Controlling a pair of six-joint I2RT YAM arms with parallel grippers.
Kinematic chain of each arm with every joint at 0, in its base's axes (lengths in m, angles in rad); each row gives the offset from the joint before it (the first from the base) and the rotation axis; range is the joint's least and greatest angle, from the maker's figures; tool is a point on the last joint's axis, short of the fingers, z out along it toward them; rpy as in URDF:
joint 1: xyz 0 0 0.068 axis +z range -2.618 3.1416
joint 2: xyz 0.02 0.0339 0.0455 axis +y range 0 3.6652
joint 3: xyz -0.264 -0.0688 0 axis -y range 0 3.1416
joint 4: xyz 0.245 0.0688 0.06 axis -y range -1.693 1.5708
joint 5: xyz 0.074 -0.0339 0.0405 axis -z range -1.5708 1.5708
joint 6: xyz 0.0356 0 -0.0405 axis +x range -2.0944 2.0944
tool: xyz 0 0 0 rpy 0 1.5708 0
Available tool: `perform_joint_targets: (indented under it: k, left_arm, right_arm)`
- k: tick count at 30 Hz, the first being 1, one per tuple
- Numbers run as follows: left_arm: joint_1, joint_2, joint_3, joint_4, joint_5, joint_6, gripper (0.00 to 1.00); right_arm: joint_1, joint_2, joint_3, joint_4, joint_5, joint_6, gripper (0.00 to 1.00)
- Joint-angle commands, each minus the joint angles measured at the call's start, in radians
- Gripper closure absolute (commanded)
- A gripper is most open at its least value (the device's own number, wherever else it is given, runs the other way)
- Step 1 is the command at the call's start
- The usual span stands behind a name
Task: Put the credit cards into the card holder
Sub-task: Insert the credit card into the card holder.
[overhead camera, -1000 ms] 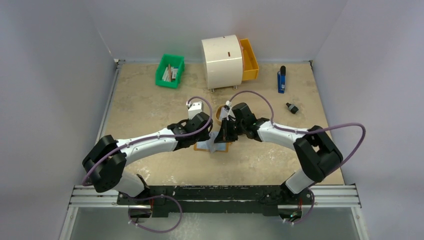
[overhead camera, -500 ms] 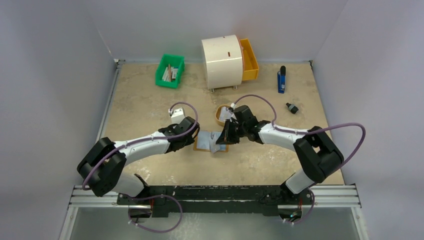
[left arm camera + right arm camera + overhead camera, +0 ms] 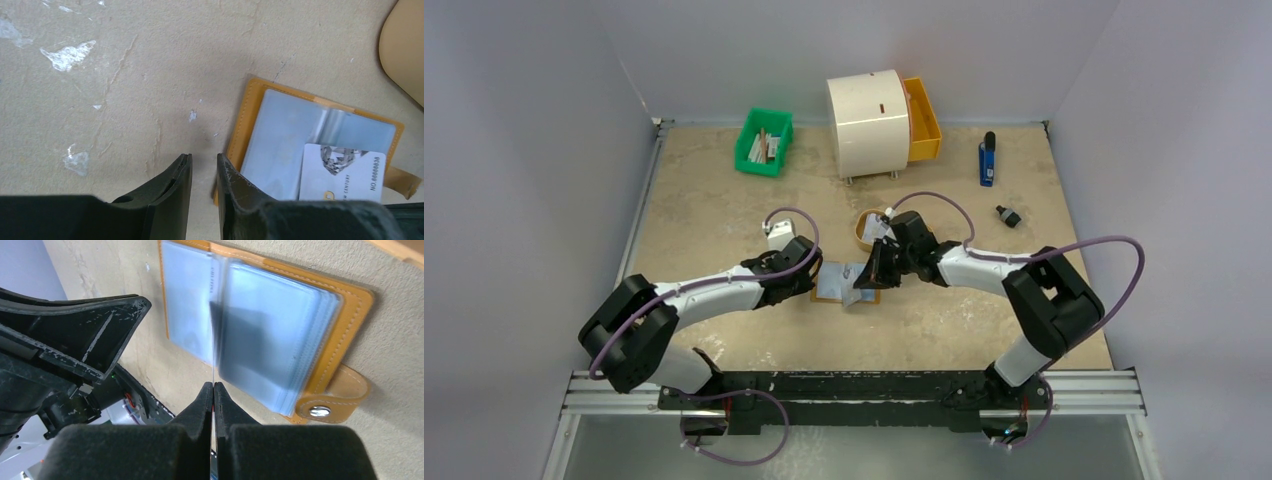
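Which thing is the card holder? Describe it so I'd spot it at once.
Start at the big white drum at the back and come forward, past the oval orange tray. The card holder lies open flat there: the only orange-edged square with pale blue sleeves inside.

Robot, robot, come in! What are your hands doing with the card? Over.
Right hand shut on a credit card, edge-on over the open card holder. Left hand slightly open, empty, at the holder's edge. Nothing blocking.
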Motion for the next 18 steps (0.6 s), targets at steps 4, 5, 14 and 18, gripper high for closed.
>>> perform_joint_targets:
  k: [4, 5, 14, 18]
  left_arm:
    - [0.006, 0.012, -0.008, 0.061, 0.035, -0.015, 0.76]
    - [0.006, 0.013, -0.010, 0.061, 0.035, -0.015, 0.76]
    - [0.007, 0.019, -0.013, 0.062, 0.034, -0.015, 0.77]
    - [0.006, 0.021, -0.012, 0.063, 0.034, -0.015, 0.77]
  right_arm:
    - [-0.005, 0.031, 0.003, 0.045, -0.041, 0.018, 1.00]
    - [-0.005, 0.033, 0.003, 0.046, -0.040, 0.019, 1.00]
    - [-0.006, -0.002, -0.010, 0.012, 0.023, 0.030, 1.00]
    - [-0.007, -0.013, -0.018, -0.001, 0.032, 0.024, 1.00]
